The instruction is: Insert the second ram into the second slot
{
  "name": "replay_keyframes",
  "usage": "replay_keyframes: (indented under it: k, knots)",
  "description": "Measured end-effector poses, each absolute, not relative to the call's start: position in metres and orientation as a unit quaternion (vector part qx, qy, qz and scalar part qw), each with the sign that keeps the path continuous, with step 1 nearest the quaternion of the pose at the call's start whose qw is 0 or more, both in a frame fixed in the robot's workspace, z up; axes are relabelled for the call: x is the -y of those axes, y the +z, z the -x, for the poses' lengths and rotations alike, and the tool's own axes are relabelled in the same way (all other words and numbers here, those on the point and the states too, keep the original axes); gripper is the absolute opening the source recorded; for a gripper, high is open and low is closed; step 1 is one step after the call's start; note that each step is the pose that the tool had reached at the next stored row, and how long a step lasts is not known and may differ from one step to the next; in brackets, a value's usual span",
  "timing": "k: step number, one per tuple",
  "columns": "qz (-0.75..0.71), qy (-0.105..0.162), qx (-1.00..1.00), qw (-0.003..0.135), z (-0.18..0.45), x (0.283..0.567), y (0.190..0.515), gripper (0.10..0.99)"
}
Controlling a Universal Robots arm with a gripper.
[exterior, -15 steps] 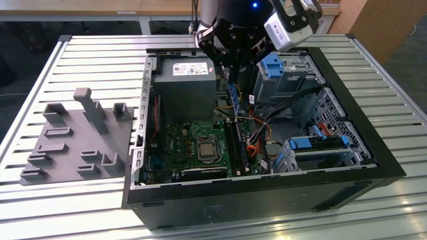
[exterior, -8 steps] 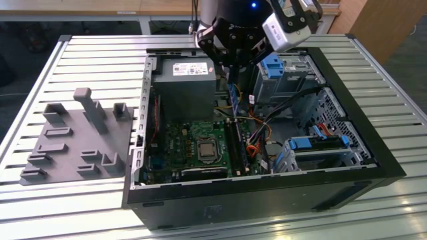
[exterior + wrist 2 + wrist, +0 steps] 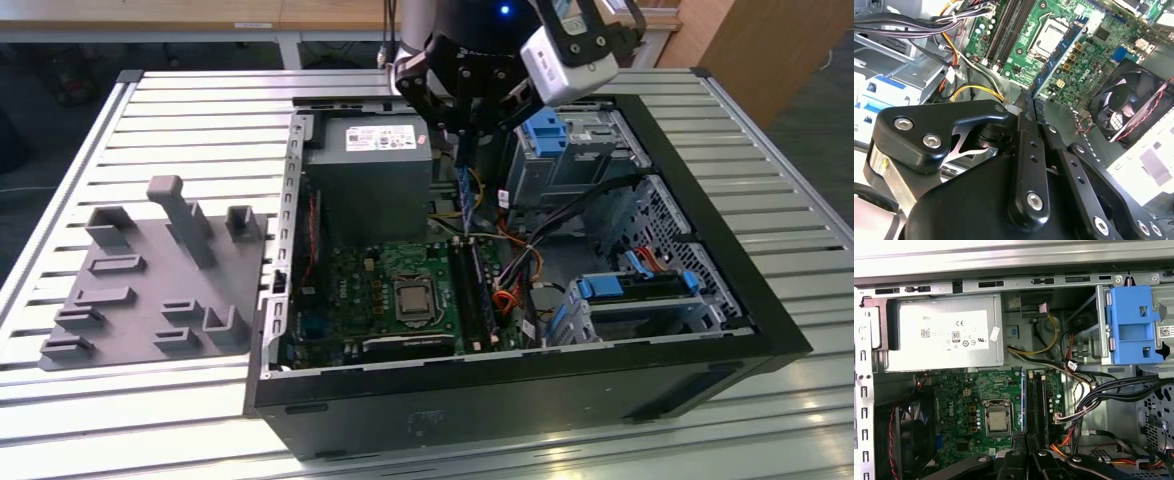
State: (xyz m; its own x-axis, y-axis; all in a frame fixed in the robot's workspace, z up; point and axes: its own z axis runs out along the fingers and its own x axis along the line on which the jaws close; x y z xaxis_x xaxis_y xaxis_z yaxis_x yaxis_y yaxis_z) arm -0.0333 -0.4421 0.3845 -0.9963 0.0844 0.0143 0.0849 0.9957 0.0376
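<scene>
A slatted metal counter [image 3: 160, 110] runs across the exterior view, with pale wooden furniture [image 3: 160, 12] behind it. Toward that view's left a grey fixture plate [image 3: 147, 290] lies on the slats (upright pegs and blocks on it). In the middle sits an open computer case [image 3: 534, 395], with a grey power supply [image 3: 374, 170] at its far end. Over the motherboard [image 3: 387, 290] the pincer [image 3: 462, 135] is clamped on the second ram [image 3: 463, 190], held upright above the dark slots [image 3: 477, 285], not seated. A wooden panel [image 3: 767, 50] stands at the right.
</scene>
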Motion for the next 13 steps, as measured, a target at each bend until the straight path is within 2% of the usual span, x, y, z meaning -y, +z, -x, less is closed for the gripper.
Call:
replay_keyframes:
  k: [13]
  knots:
    - [0.079,-0.019,0.997,0.006,0.0333,0.4421,0.3844,0.125]
